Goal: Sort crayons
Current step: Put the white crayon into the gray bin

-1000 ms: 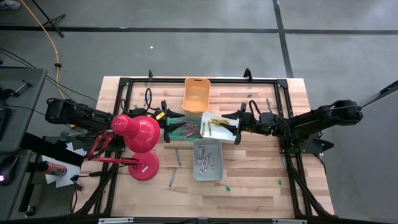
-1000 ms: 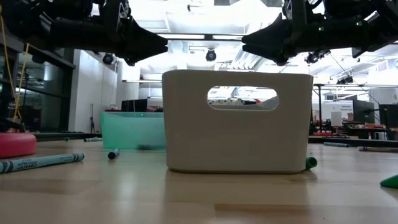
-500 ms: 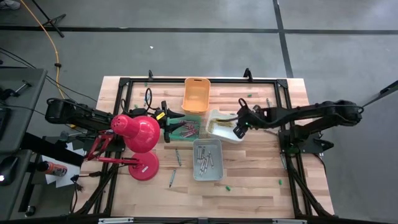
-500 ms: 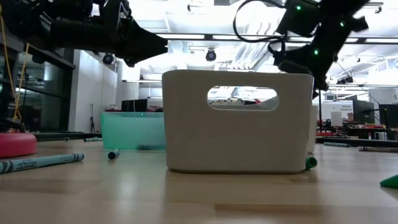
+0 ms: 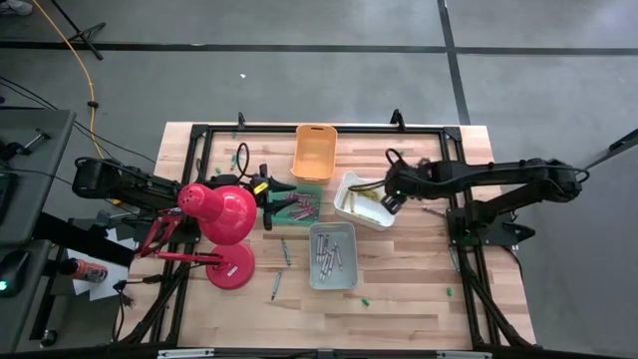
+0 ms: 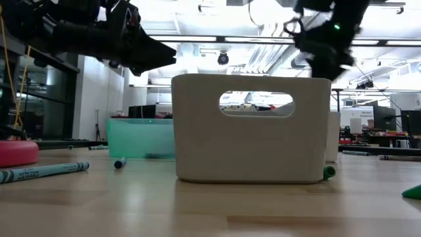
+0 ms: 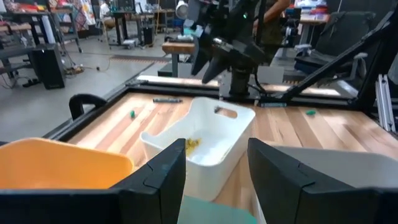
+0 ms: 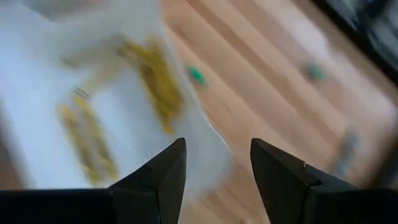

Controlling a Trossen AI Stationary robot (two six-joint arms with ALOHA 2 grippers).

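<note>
A: Working surface first: pale wooden table [image 5: 419,299] of long planks, ringed by a black metal frame [image 5: 199,132]. Grey floor around it, crossed by dark tape lines; a yellow cable [image 5: 75,45] trails at the far left.

B: Bins?

A: Four near the middle. Orange bin [image 5: 314,152] at the far edge, green bin [image 5: 297,207] just beside it, grey bin [image 5: 332,255] nearest the front, white bin [image 5: 361,201] sitting askew.

B: Crayons?

A: Yellow crayons [image 5: 367,204] lie in the white bin, red crayons [image 5: 304,207] in the green one, grey crayons [image 5: 331,254] in the grey one. Loose crayons [image 5: 280,269] lie on the bare planks left of the grey bin.

B: Arms?

A: Left gripper [image 5: 271,198] hangs by the green bin, fingers spread, nothing between them. Right gripper [image 5: 391,199] is at the white bin's right rim, fingers parted, empty in its wrist view.

B: Anything else on the planks?

A: A red desk lamp [image 5: 221,214] at the left, and small green specks [image 5: 365,301] near the front. From table height the room behind shows bright ceiling lights [image 6: 217,49], desks and equipment.
</note>
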